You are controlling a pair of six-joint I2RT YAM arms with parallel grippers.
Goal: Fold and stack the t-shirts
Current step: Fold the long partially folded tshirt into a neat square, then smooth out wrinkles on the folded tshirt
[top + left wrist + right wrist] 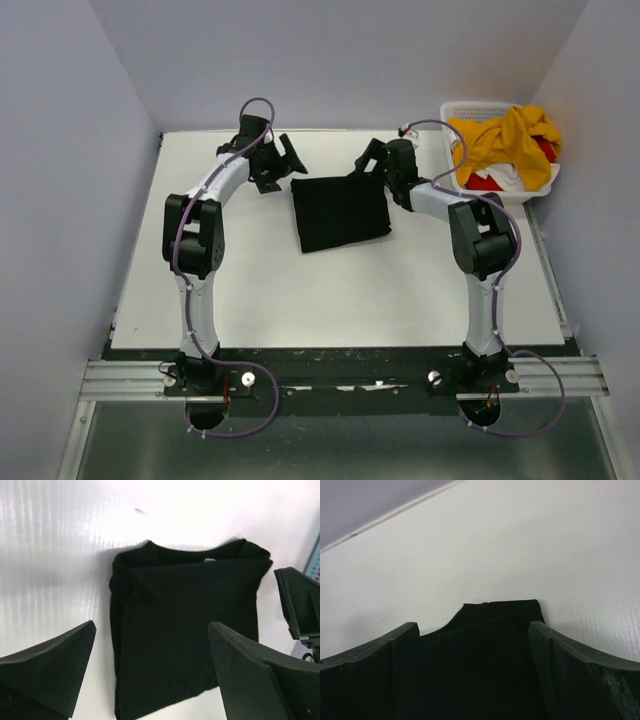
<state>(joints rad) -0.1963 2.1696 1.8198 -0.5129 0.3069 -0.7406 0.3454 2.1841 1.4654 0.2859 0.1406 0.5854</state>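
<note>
The black t-shirt (340,212) lies folded into a rectangle on the white table, at the far middle. It lies in the middle of the left wrist view (185,630) and shows in the right wrist view (485,650). My left gripper (288,160) is open, just off the shirt's far left corner. My right gripper (368,162) is open at the shirt's far right corner, its jaws spread over the cloth. A mustard-yellow t-shirt (505,140) lies heaped in the basket over a red one (487,183) and a white one (520,178).
The white slatted basket (470,108) stands at the far right corner of the table. The right gripper's finger shows at the right edge of the left wrist view (300,605). White walls close in the table on three sides.
</note>
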